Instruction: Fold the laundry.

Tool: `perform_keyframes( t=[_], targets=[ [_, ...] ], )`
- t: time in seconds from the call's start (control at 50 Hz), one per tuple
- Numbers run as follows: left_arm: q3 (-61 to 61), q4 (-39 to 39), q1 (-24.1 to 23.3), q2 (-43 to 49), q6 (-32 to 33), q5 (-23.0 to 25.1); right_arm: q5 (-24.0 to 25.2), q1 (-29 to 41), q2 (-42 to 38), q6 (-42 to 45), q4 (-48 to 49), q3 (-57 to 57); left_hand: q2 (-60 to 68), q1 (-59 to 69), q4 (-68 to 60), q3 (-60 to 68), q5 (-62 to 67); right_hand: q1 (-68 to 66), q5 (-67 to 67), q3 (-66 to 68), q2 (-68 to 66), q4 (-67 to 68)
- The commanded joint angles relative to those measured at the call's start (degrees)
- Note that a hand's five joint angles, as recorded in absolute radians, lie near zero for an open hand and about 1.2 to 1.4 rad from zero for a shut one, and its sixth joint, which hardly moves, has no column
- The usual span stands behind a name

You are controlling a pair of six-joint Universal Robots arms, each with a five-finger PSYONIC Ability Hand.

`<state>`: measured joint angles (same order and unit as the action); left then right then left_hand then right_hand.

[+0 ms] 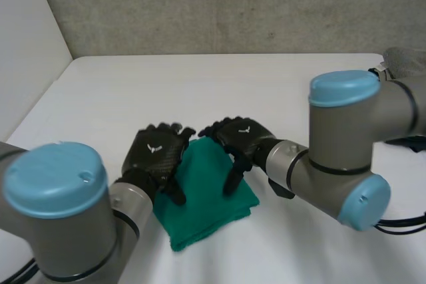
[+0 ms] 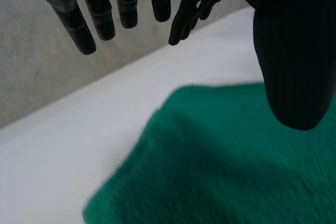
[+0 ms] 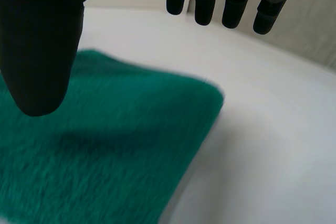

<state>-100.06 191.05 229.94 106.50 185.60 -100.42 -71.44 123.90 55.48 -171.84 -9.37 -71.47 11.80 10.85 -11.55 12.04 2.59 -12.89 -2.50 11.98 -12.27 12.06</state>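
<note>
Rough grey concrete wall closes off the back of the white table, and near the front edge of that table lies a green fuzzy cloth, already doubled into a thick, roughly square pad. It sits between the two arms and partly under both hands.

The left robot hand hangs over the cloth's left edge, its fingers straight and spread, the thumb apart from them and holding nothing. The right robot hand hangs over the far right part of the cloth, and it is likewise relaxed, with fingers straight and the thumb wide of them. In the head view each thumb reaches down toward the fabric, but I cannot tell whether either touches it.

The step looks like either one more fold or a final flattening. For another fold, each robot hand should come down on a matching corner of one edge and pinch through all layers, since a grip on the top layer alone would peel the pad open. Both should then lift together and carry that edge level across to the opposite one. For flattening, flat palms pressing from the middle outward would keep the edges aligned.
</note>
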Motion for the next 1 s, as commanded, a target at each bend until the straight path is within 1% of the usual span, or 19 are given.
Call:
perform_keyframes(
  t=[0.02,0.1,0.2,0.22,0.28,0.4,0.42,0.5,0.52,0.58,0.6,0.62,0.64,0.68,0.74,0.76,0.84,0.9,1.0],
  targets=[
    [0.04,-0.15,-0.64,6.69,-0.06,-2.32,0.43,0.11,-9.5,1.42,-8.9,8.97,-1.8,-0.85,1.55,-2.04,-2.59,2.89,2.5,-1.98,2.27,-2.06],
    [0.04,-0.76,-0.55,9.68,0.29,-3.63,-0.62,0.11,-12.67,5.09,-10.58,11.08,-1.8,-0.85,1.55,-2.04,-2.59,2.89,2.5,-1.98,2.27,-2.06],
    [0.56,-1.99,0.06,9.08,0.64,-4.43,-3.26,-0.5,-12.16,11.34,-9.97,11.0,-1.42,-0.47,1.17,-1.66,-2.21,2.14,1.75,-1.23,1.51,-1.3],
    [1.26,-2.86,0.33,8.29,0.73,-4.34,-5.18,-1.11,-11.37,12.92,-9.1,10.92,-1.42,-0.47,1.17,-1.66,-2.21,2.13,1.75,-1.22,1.51,-1.3],
    [2.58,-5.67,0.68,4.52,0.99,-4.08,-7.65,-1.2,-8.82,15.31,-6.81,10.04,-1.42,-0.47,1.17,-1.66,-2.21,2.13,1.75,-1.22,1.51,-1.3],
    [6.01,-7.44,2.79,-1.73,2.66,-2.85,-8.1,-0.68,-2.15,18.38,-0.93,4.33,-1.8,-0.85,1.55,-2.04,-2.59,2.13,1.75,-1.22,1.51,-1.3],
    [6.45,-7.53,3.14,-2.52,2.83,-2.24,-8.18,-0.33,0.82,19.69,1.61,1.54,-1.8,-0.85,1.55,-2.04,-2.59,2.3,1.91,-1.39,1.68,-1.47],
    [9.44,-7.36,5.42,-5.16,3.45,4.25,-7.92,1.25,7.44,22.77,8.73,-8.31,-1.8,-0.85,1.55,-2.04,-2.59,2.13,1.75,-1.22,1.51,-1.3],
    [10.83,-7.44,6.47,-5.42,3.8,8.1,-7.83,1.6,8.31,23.39,10.23,-10.33,-1.8,-0.85,1.55,-2.04,-2.59,2.13,1.75,-1.22,1.51,-1.3],
    [13.04,-7.71,8.15,-5.52,3.98,14.53,-6.96,2.57,10.52,24.8,15.94,-18.25,-1.8,-0.85,1.55,-2.04,-2.59,1.63,1.24,-0.72,1.01,-0.8],
    [14.61,-8.14,9.2,-5.52,3.89,19.08,-6.52,2.92,10.87,24.8,17.09,-20.0,-1.8,-0.85,1.55,-2.04,-2.59,0.96,0.58,-0.05,0.34,-0.13],
    [15.24,-8.41,9.64,-5.52,3.98,21.47,-5.99,3.19,11.31,24.8,18.14,-21.76,-1.8,-0.85,1.55,-2.04,-2.59,0.46,0.07,0.45,-0.17,0.38],
    [16.03,-8.93,10.25,-5.52,3.98,25.06,-4.51,3.62,12.18,25.06,20.16,-25.61,-1.8,-0.85,1.55,-2.04,-2.59,-0.71,-1.1,1.62,-1.34,1.55],
    [17.08,-9.99,10.78,-5.52,3.8,30.52,-3.27,3.8,12.54,25.15,21.4,-28.45,-1.8,-0.85,1.55,-2.04,-2.59,-0.89,-1.28,1.8,-1.52,1.73],
    [18.32,-11.39,11.05,-5.52,3.8,36.51,-0.28,3.63,12.45,25.15,24.47,-33.37,-1.8,-0.85,1.55,-2.04,-2.59,-2.57,-2.96,3.48,-3.19,3.4],
    [19.1,-12.01,11.14,-5.52,3.72,39.75,0.25,3.54,12.37,25.15,25.53,-34.25,-1.8,-0.85,1.55,-2.04,-2.59,-3.24,-3.63,4.15,-3.86,4.07],
    [19.73,-12.54,11.14,-5.43,3.54,43.91,1.75,3.45,12.19,25.07,31.59,-37.16,-1.8,-0.85,1.55,-2.04,-2.59,-5.93,-6.32,6.84,-6.55,6.76],
    [19.81,-12.54,11.05,-5.43,3.36,44.26,2.01,3.45,10.7,25.15,35.37,-37.42,-1.8,-0.85,1.55,-2.04,-2.59,-7.95,-8.34,8.87,-8.58,8.79],
    [19.55,-12.54,10.7,-5.25,3.45,44.08,2.01,3.19,6.84,25.5,37.84,-36.02,-1.8,-0.85,1.55,-2.04,-2.59,-9.97,-10.36,10.88,-10.59,10.8]
  ],
)
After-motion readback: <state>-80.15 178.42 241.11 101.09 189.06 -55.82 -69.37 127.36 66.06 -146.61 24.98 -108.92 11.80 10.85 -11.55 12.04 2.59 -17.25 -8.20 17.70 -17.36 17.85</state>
